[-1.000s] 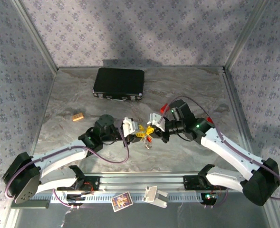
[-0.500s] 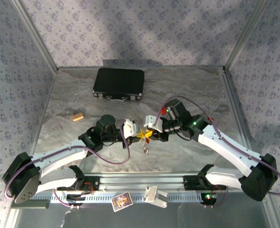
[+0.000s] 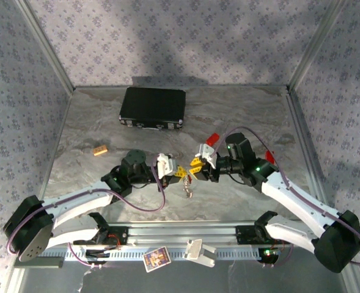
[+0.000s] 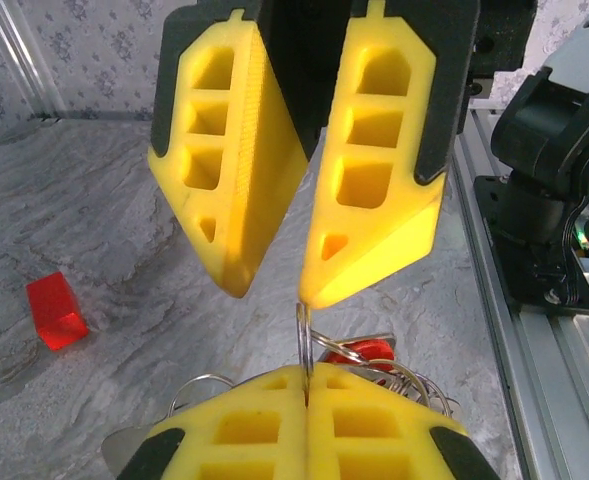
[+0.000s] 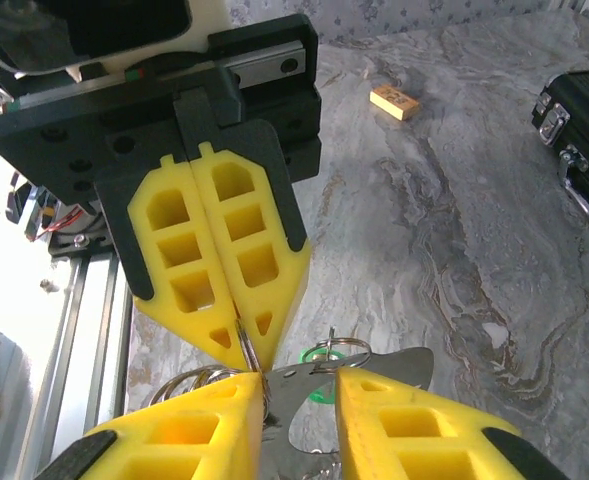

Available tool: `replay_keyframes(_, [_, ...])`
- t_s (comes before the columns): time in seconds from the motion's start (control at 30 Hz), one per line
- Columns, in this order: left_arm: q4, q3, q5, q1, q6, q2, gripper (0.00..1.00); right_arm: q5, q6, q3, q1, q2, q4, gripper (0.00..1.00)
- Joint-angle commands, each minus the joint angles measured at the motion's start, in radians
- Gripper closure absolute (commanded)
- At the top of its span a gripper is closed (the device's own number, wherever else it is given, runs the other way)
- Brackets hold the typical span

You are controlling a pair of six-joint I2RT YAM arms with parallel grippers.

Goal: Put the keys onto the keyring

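Low in the left wrist view, the left tool is pressed together on a thin wire loop of the keyring, with the red key bunched just behind it. Facing it, the right tool stands apart, gripping nothing. The pinch looks slight: a push from the right tool could twist the loop free and drop the bunch onto the counter. At the back, left of centre, the black case lies closed; its contents cannot be told.
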Motion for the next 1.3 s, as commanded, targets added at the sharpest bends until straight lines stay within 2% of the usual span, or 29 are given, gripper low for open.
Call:
replay_keyframes(0.0, [0.100,0.006,0.051,-0.005,-0.018,0.000,1.00,-0.034,0.028,-0.008,-0.003,0.009,0.060,0.77])
replay_keyframes(0.4, [0.092,0.001,0.021,-0.005,-0.014,-0.002,1.00,-0.080,0.040,-0.045,-0.038,-0.067,0.075,0.73])
replay_keyframes(0.53, [0.098,0.001,0.028,-0.004,-0.015,0.002,1.00,-0.144,0.050,-0.034,-0.046,-0.041,0.068,0.73])
replay_keyframes(0.7, [0.097,0.002,0.038,-0.003,-0.015,-0.001,1.00,-0.138,0.036,-0.015,-0.025,0.003,0.064,0.74])
replay_keyframes(0.97, [0.100,0.001,0.052,-0.003,-0.016,-0.001,1.00,-0.145,0.019,0.010,-0.023,0.031,0.059,0.86])
replay_keyframes(1.17, [0.112,0.001,0.057,-0.004,-0.022,-0.001,1.00,-0.145,0.001,0.023,-0.020,0.058,0.057,0.87])
replay_keyframes(1.27, [0.104,0.001,0.053,-0.004,-0.022,-0.005,1.00,-0.153,-0.022,0.042,-0.018,0.072,0.028,0.99])
